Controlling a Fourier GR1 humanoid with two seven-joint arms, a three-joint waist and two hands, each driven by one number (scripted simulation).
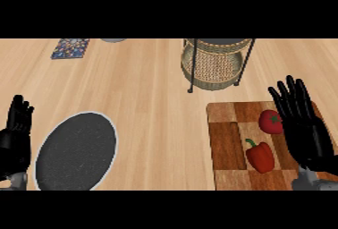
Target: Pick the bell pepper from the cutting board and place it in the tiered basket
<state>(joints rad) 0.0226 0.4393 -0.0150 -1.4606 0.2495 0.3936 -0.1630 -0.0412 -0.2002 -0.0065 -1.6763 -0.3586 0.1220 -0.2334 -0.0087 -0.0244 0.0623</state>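
Red bell pepper (260, 156) lying on the wooden cutting board (228, 147), near the board's middle, long axis running up and down the view with a slight tilt: green stem toward the far left, blunt end toward the near right. Just beyond it on the same board, a red tomato (270, 121), partly hidden by the right hand. Right hand (306, 129) hovering over the board's right side, fingers straight and spread, pointing away, holding nothing; just beside the pepper, contact not discernible. Left hand (16, 134) at the view's left edge, fingers straight and up, resting. Beside it on the counter (152, 98), a dark speckled plate (77, 152) with a pale rim. Farther back, the wicker tiered basket (214, 62) on a black frame, well apart from the pepper. Far left, a patterned blue tile (70, 48).
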